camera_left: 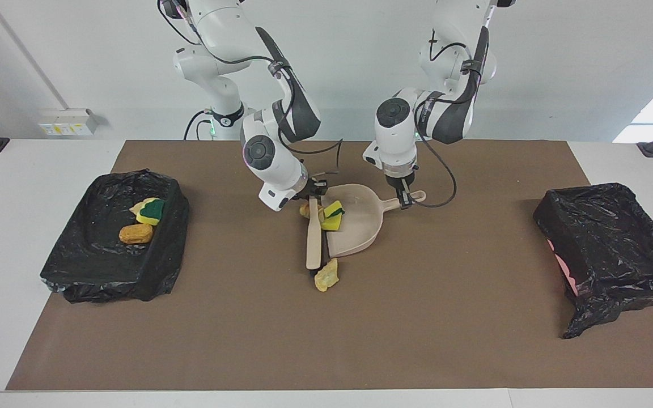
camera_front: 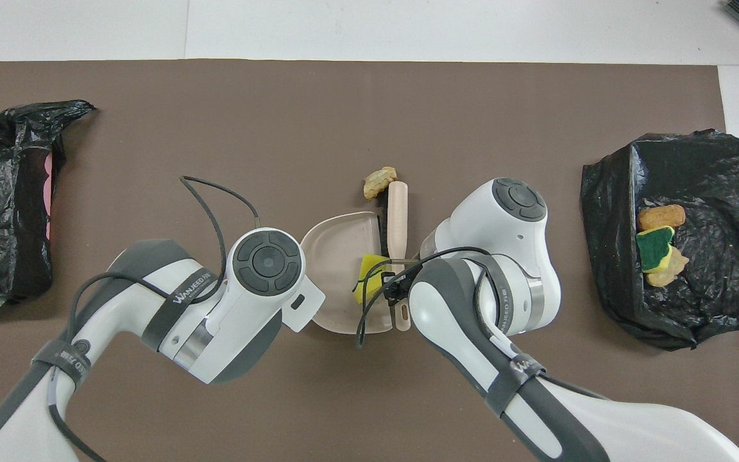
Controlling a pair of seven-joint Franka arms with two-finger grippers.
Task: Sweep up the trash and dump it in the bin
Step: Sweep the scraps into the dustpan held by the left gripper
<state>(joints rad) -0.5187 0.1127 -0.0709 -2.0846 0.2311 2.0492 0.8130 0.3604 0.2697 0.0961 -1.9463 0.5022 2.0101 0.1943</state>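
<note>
My right gripper (camera_left: 311,197) is shut on the handle of the beige brush (camera_left: 314,241), which lies along the mouth of the beige dustpan (camera_left: 360,224). My left gripper (camera_left: 403,198) is shut on the dustpan's handle (camera_left: 414,198). A green-backed yellow sponge chunk (camera_left: 332,215) sits in the pan's mouth, and a golden-brown lump (camera_left: 305,211) lies beside the brush. A yellow scrap (camera_left: 326,276) lies on the mat by the brush's tip. The overhead view shows the pan (camera_front: 337,250), the brush (camera_front: 398,212), the sponge (camera_front: 368,273) and the scrap (camera_front: 380,181).
A black-bagged bin (camera_left: 162,272) at the right arm's end holds a green-backed sponge (camera_left: 151,211) and a bread-like lump (camera_left: 136,233); it also shows in the overhead view (camera_front: 716,167). A second black-bagged bin (camera_left: 644,272) stands at the left arm's end. A brown mat (camera_left: 326,351) covers the table.
</note>
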